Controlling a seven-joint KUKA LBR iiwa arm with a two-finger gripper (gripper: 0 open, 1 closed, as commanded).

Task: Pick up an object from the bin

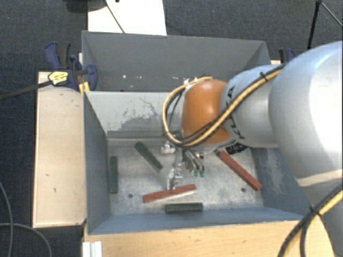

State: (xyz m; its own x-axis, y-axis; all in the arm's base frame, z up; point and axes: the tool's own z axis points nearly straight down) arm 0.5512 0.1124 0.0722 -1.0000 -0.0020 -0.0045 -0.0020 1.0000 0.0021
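1. A grey bin (96,159) has a few thin sticks lying flat on its floor.
2. A big silver arm (289,106) comes in from the right and bends down into the bin.
3. The arm has a round orange cover (201,108) near its end. Yellow and black cables (225,114) loop round the cover.
4. The claw (176,181) hangs below the orange cover. It points down at the middle of the floor, a bit toward the front.
5. I cannot tell if the claw is open or shut, or if it holds anything.
6. A red stick (169,193) lies right under the claw, near the front wall. It is long and thin. It runs almost left to right, with its right end a little farther back.
7. The tip of the claw is at the back edge of the red stick, near its middle. I cannot tell if they touch.
8. A dark front green stick (184,208) lies just in front of the red stick, close by the front wall. It runs left to right.
9. A tilted green stick (148,157) lies to the left of the claw, farther back. It sits on a slant.
10. A left green stick (113,174) lies by the left wall, pointing from front to back.
11. The other red stick (239,170) lies to the right of the claw, on a slant. Its back end goes under the arm. It is well apart from the first red stick.
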